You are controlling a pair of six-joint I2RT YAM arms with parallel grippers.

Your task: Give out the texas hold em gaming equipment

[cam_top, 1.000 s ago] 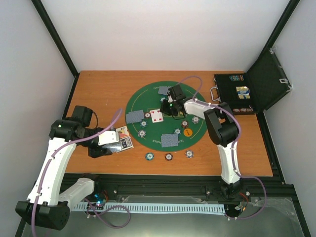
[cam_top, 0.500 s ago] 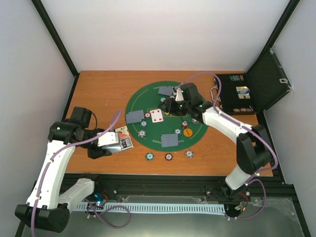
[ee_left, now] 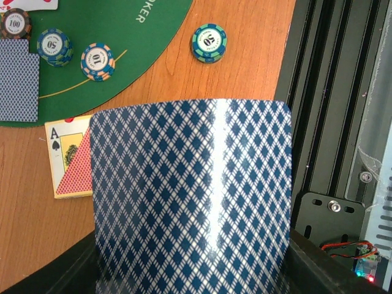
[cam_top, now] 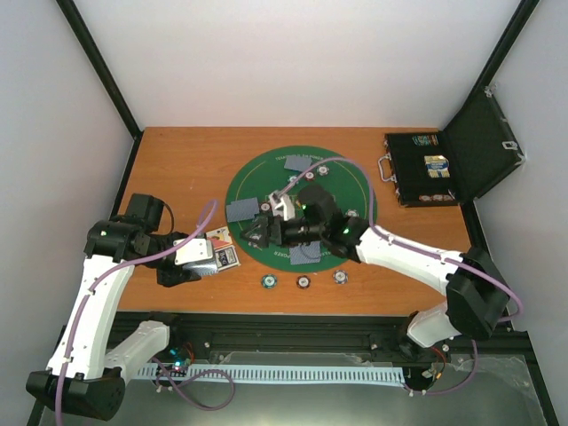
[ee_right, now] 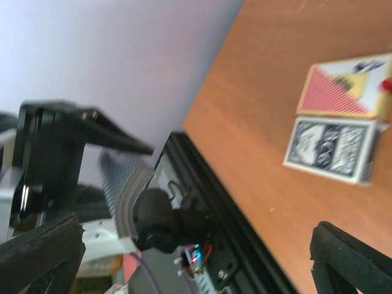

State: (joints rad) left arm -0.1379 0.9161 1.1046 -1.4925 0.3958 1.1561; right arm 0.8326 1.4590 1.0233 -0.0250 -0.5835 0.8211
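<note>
Two arms: both reach over the bench (cam_top: 177,151) from its near edge.
Left side: the left gripper (cam_top: 188,260) is clamped tight on a stack of cards (ee_left: 193,196). The stack is bowed, with its blue diamond backs facing the wrist camera.
Where the stack is: above the near left part of the bench, just beside the card boxes.
Right side: the right gripper (cam_top: 259,232) is spread wide with nothing between its fingers. It hangs over the left part of the mat (cam_top: 355,182) and points toward the left arm.
On the mat: face-down cards lie at the left (cam_top: 241,209), at the near edge (cam_top: 306,253) and at the far edge (cam_top: 297,162). Three mat chips sit close together near the rim: an orange-and-blue one (ee_left: 98,61), a blue one (ee_left: 54,46) and a dark one (ee_left: 13,23).
Off the mat: three bench chips (cam_top: 269,281) (cam_top: 303,282) (cam_top: 340,277) lie in a row just beyond its near edge.
Card boxes: a red-backed box (ee_right: 343,86) and a blue box (ee_right: 331,150) lie side by side on the bench, between the left gripper and the mat.
Far right: the case (cam_top: 426,169) is open, with its lid raised.
</note>
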